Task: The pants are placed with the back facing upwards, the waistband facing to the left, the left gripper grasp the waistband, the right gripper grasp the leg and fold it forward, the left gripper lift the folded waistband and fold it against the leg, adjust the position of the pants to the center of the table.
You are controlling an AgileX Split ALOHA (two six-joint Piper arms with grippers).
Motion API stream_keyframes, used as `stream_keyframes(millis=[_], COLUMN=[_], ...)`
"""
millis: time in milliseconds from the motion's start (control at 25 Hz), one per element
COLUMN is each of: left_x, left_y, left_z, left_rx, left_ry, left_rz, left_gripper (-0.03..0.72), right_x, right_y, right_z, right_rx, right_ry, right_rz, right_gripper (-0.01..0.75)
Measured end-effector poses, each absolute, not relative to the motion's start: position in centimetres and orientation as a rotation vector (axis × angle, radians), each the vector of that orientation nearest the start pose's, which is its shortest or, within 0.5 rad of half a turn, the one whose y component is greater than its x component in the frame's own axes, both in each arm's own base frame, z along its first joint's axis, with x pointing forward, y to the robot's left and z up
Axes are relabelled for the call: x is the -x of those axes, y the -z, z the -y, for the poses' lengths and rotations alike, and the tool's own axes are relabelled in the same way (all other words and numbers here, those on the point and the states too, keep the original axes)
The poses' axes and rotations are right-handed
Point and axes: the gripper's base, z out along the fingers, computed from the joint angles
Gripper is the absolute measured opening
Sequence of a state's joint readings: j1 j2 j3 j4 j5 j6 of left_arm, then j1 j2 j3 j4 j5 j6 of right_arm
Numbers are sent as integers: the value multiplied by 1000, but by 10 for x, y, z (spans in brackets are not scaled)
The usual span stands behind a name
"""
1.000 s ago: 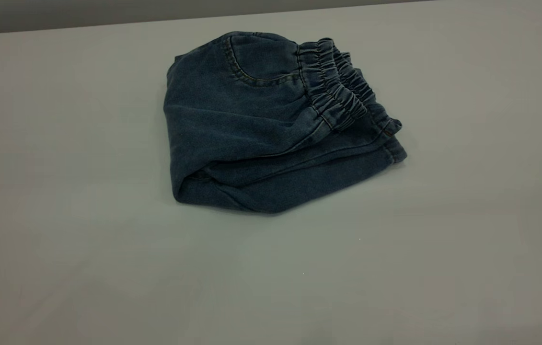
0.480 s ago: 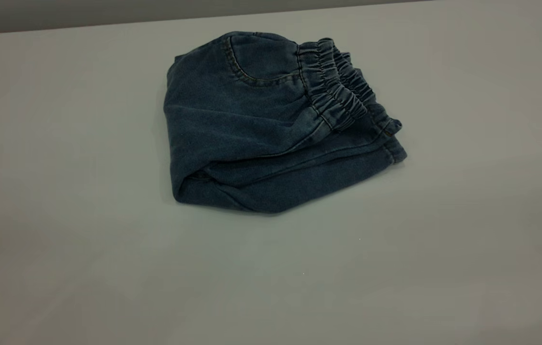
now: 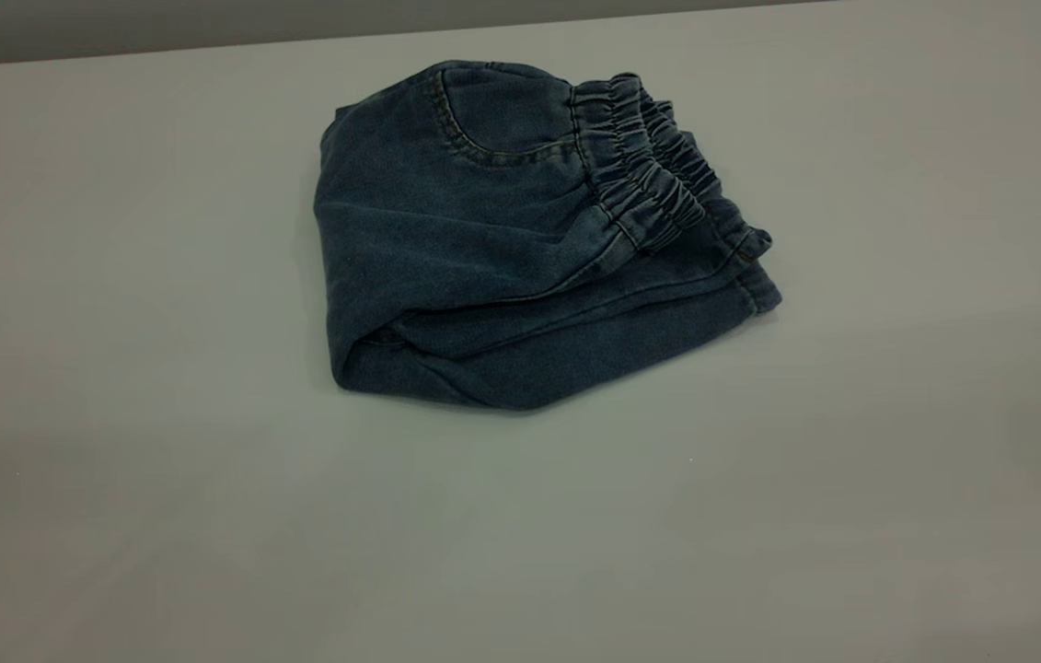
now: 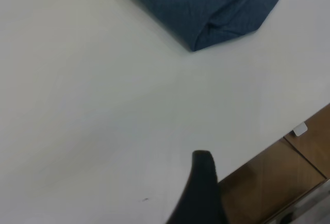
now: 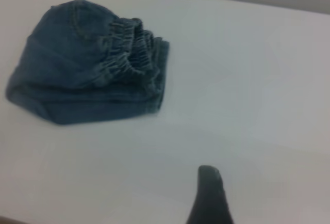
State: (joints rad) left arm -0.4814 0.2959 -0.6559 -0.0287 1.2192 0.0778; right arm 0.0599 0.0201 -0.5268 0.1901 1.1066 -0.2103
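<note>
Two tools are drawn well back from the work. Largest is the desk point(image 3: 152, 479), and on it the pants point(image 3: 502, 249) lie folded into a compact bundle, untouched. Ahead of the left tool point(image 4: 202, 193) only a folded corner of the bundle shows; ahead of the right tool point(image 5: 210, 195) lies the whole bundle, waistband point(image 3: 640, 166) on top. Neither looks nearer. Whether either tool is spread or pressed together, I cannot tell. Probably only centering remains.
</note>
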Motion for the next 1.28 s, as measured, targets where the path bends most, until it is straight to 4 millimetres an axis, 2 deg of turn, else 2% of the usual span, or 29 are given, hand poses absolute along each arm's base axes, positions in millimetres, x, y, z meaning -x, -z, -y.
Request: stream_keyframes(millis=[520,880,1280], left_x=[-18,-29,-33], left_y=[-307,-278,-273], left_z=[15,20,22], left_rx=[-643,-644,-634], left_ry=[276,269,270], left_rz=[-2267,-2299,-2269], left_gripper=[549,549,549], right_x=[8,9,8], right_y=[-282,-283,-283], right_z=[-15,-19,-16], right_rx=[290,276,304], right_ry=[-136,-210,-153], right_rz=[-2048,-2044,-2042], right_gripper=[443,443,443])
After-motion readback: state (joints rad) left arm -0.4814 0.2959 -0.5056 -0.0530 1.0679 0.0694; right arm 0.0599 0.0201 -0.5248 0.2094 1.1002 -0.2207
